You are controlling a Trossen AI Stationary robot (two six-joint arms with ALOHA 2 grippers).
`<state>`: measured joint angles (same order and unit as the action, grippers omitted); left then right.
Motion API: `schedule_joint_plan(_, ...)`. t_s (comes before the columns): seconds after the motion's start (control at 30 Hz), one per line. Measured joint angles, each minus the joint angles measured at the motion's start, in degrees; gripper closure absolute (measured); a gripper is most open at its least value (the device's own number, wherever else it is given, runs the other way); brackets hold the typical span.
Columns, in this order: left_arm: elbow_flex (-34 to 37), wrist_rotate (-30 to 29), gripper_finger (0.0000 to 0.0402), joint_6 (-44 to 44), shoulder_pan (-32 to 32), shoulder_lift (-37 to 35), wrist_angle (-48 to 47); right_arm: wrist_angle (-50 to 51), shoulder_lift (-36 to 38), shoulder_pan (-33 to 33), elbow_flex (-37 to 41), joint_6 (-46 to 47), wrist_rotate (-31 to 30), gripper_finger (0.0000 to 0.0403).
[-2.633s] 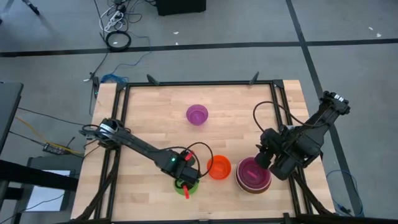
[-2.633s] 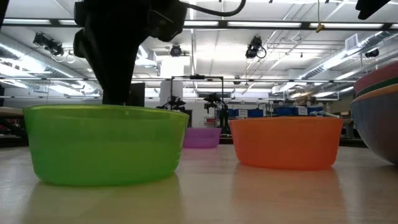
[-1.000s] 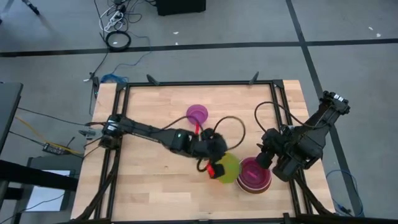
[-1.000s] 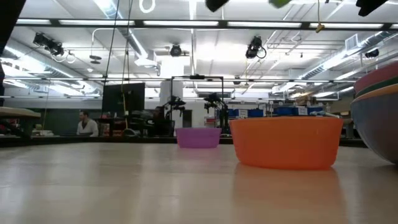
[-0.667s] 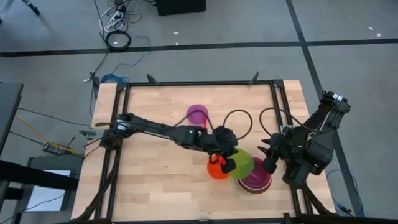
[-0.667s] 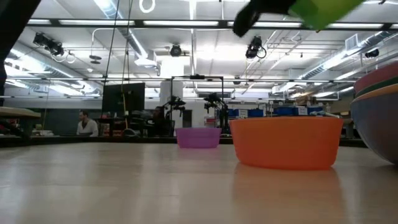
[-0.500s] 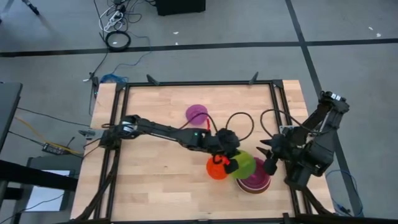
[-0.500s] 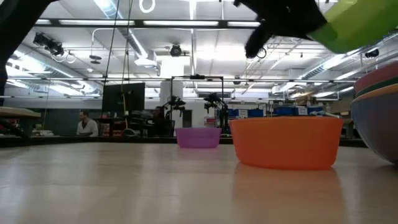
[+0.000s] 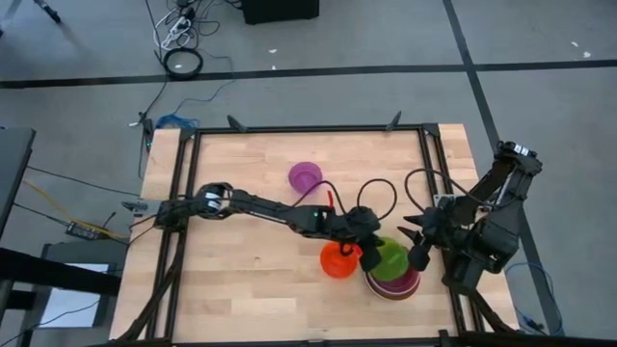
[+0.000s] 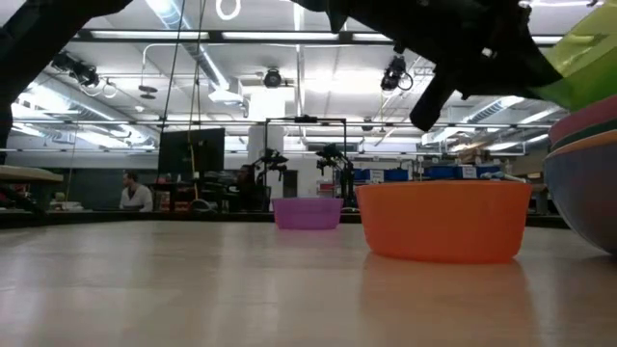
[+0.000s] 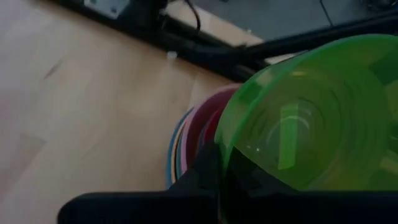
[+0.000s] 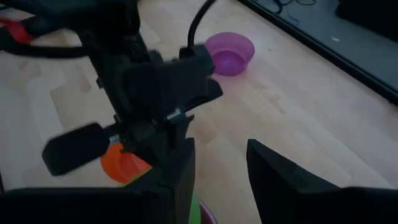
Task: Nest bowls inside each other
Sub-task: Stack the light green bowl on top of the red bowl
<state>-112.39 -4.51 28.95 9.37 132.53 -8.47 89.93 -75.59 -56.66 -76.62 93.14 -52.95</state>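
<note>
My left gripper (image 9: 369,253) is clenched on the rim of the green bowl (image 9: 390,256), one finger inside the wall and one outside, as the left wrist view shows. The bowl hangs tilted just over the nested stack (image 9: 395,280) near the table's front right corner; I cannot tell whether it touches the stack yet.

Handling, judged: thin smooth plastic, light, stiff enough to hold its shape from a single rim pinch, but slick. A pinch on one side lets it swing about the fingers, so the tilt should be levelled before release. The rim is the only sensible hold; the round wall offers nothing to grip.

My right gripper (image 9: 416,241) hovers just beside the stack on its right-edge side, fingers parted, holding nothing.

The orange bowl (image 9: 337,259) sits on the table just left of the stack, beneath my left arm. The purple bowl (image 9: 306,176) stands well apart, toward the back edge near the middle. Both are still loose.
</note>
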Motion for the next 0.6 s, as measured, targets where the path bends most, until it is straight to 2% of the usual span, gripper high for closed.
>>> schedule_joint_plan(0.13,0.12,0.1,0.0377,0.24,0.0,0.23,-0.03,0.04,0.0,0.09,0.0,-0.2,0.06,0.027)
schedule_joint_plan(0.37,0.1,0.42,0.0321,0.24,0.02,0.09,-0.04,0.06,0.02,0.09,0.0,-0.22,0.07,0.027)
schedule_joint_plan(0.6,0.1,2.93,0.028,1.72,0.12,0.09,1.61,0.08,0.0,0.09,0.0,-0.22,0.11,0.027)
